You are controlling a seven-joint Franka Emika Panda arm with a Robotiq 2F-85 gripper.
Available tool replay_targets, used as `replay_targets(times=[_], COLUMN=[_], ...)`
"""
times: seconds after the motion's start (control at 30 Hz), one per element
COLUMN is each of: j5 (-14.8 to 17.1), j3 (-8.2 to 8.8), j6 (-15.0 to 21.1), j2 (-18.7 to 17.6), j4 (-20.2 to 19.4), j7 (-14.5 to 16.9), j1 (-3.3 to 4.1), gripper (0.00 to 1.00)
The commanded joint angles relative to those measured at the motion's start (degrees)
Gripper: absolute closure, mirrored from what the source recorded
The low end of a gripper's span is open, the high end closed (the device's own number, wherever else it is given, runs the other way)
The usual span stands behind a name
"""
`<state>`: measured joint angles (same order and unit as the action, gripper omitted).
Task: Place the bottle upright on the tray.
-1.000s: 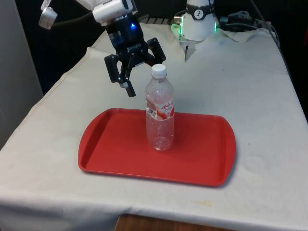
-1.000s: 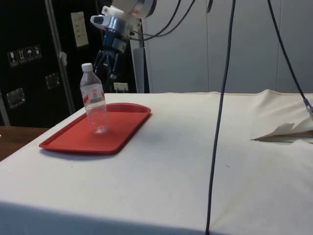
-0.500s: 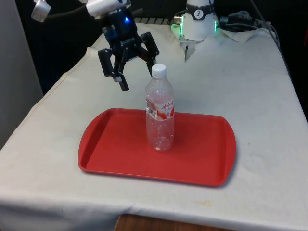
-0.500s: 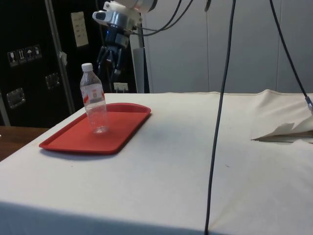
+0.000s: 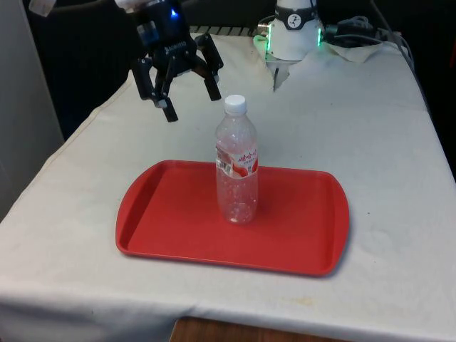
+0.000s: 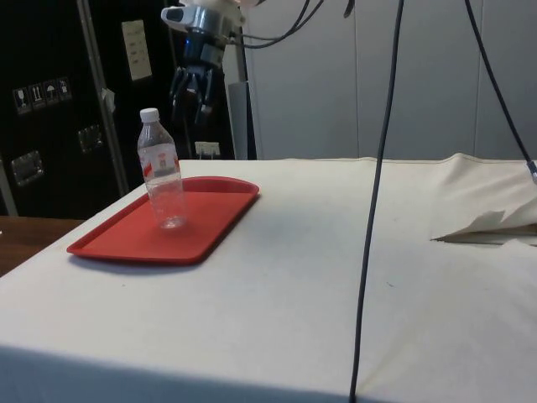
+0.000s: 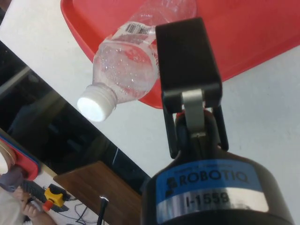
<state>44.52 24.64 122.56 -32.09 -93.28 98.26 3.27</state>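
A clear plastic bottle with a white cap and a red and white label (image 5: 237, 165) stands straight up on a flat red plastic tray with round corners (image 5: 171, 231). The bottle is near the middle of the tray, and it looks empty (tiny drops cling to the inside). The tray lies on the white cloth on the table (image 5: 370, 135).

The black two-finger gripper (image 5: 189, 104) hangs in the air above the cloth, beyond the tray's far edge and toward the front view's left of the bottle. Its jaws are spread wide and hold nothing. It is well apart from the bottle and a bit higher than the white cap (image 5: 235, 104).

In the side view the gripper (image 6: 192, 99) is up above the bottle (image 6: 163, 172), behind the tray (image 6: 210, 227).

In the wrist view the bottle (image 7: 133, 65) and the tray (image 7: 253, 33) show past one black finger (image 7: 186, 56).
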Motion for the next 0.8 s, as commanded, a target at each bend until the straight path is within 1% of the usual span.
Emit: replay_targets(times=[0.0,0.07,0.1,0.13,0.3,0.33,0.37,0.4,0.63,0.67,0.7,0.77], j5=[-1.1,-1.3,-0.2,-1.3,-2.1,-1.2,-2.1,-2.2,-2.9,-1.9,-2.9,-3.3], j3=[0.63,0.92,0.52,1.09,1.78,1.49,1.95,2.23,3.32,2.92,3.44,3.90], j6=[-0.7,-1.4,-1.1,-1.8,-4.4,-4.1,-4.9,-5.8,-8.9,-8.2,-9.3,-10.7], j2=[0.3,0.4,0.2,0.5,1.1,1.0,1.2,1.4,1.4,1.4,1.4,1.4], j4=[0.3,0.6,0.6,0.8,2.1,2.1,2.3,2.8,4.5,4.1,4.8,5.4], j7=[-0.9,-0.9,-0.1,-1.0,-1.8,-1.1,-1.9,-2.2,-3.2,-2.3,-3.3,-3.7], j1=[0.34,0.40,0.06,0.40,0.23,0.06,0.23,0.23,0.23,0.06,0.23,0.23], gripper=[0.00,0.00,0.00,0.00,0.00,0.00,0.00,0.00,0.00,0.00,0.00,0.00])
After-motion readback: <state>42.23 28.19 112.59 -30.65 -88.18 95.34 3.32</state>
